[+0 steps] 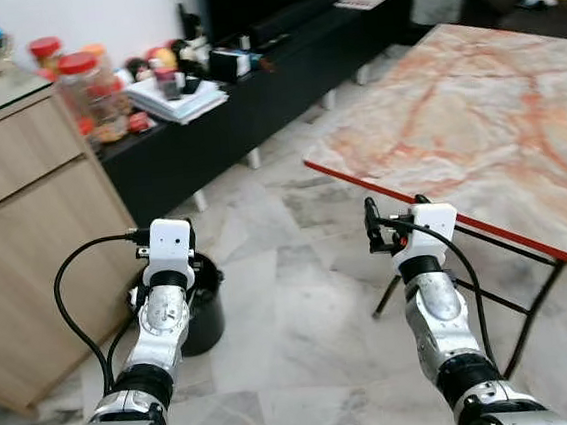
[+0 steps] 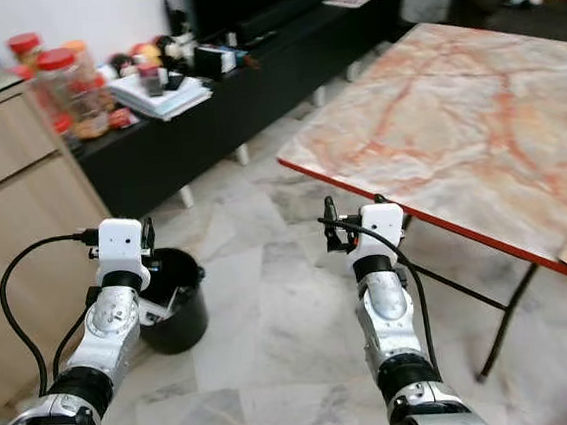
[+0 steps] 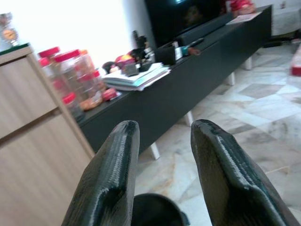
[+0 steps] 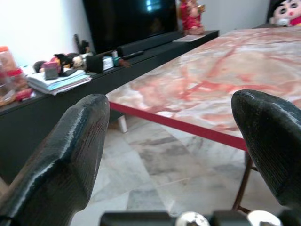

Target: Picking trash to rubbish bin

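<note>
A black rubbish bin stands on grey-veined white marble floor. At right, the table is cream with pink-orange veins, edged red. Far left, jars have red lids; the cabinet is pale wood.

Bright, even indoor light; soft shadows on the floor, backgrounds slightly blurred in the wrist views.

Red-edged marble-patterned desk at right, long black TV bench with a stack of papers and red-lidded jars, wooden cabinet at left, marbled floor.
</note>
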`<state>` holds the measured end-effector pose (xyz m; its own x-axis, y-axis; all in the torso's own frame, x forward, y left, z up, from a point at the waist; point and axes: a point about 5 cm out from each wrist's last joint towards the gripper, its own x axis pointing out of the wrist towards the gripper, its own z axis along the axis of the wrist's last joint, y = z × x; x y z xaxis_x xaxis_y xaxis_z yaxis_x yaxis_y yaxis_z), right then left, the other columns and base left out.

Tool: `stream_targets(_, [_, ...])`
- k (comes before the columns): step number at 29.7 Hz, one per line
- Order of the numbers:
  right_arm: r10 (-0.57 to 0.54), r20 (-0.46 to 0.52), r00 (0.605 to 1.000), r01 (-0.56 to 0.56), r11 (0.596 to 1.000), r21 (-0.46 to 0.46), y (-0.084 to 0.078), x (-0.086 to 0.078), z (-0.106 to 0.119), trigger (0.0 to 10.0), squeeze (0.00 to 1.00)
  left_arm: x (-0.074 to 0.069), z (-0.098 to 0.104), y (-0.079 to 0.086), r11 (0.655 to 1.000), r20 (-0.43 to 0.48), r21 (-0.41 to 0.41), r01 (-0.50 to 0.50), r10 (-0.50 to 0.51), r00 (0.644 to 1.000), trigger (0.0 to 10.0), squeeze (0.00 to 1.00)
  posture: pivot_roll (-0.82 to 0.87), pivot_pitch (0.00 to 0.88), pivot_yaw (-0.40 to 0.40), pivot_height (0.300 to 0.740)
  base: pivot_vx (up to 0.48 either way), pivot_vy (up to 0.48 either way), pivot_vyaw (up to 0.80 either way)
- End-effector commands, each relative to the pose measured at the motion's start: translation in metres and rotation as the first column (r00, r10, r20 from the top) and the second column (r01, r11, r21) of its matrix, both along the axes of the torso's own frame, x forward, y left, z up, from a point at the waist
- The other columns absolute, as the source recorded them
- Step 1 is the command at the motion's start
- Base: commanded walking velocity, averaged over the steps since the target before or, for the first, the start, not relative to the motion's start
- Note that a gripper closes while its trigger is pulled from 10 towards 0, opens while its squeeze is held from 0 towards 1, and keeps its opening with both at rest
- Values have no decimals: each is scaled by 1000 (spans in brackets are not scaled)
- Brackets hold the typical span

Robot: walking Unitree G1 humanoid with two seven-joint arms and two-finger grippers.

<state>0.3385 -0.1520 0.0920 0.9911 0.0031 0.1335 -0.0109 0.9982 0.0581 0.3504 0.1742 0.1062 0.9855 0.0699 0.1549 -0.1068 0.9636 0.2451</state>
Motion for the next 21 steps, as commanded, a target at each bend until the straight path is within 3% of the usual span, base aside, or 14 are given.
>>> stream_targets(1, [12,38,999,-12,1000,-11,6,2,7,10000,0,3,7,1,1000,20,21,-11,11,1000,10000,0,-120,0,37,740,0,-352,-800])
stream_targets(5, [24,45,999,-23,1000,-21,10,2,9,10000,0,4,8,2,1000,21,15,-21,21,1000,10000,0,-117,0,35,740,0,-448,-800])
stream_targets(21, [34,52,998,-32,999,-42,13,4,13,10000,0,8,14,4,999,36,-12,-30,30,999,10000,0,-110,0,28,740,0,0,-800])
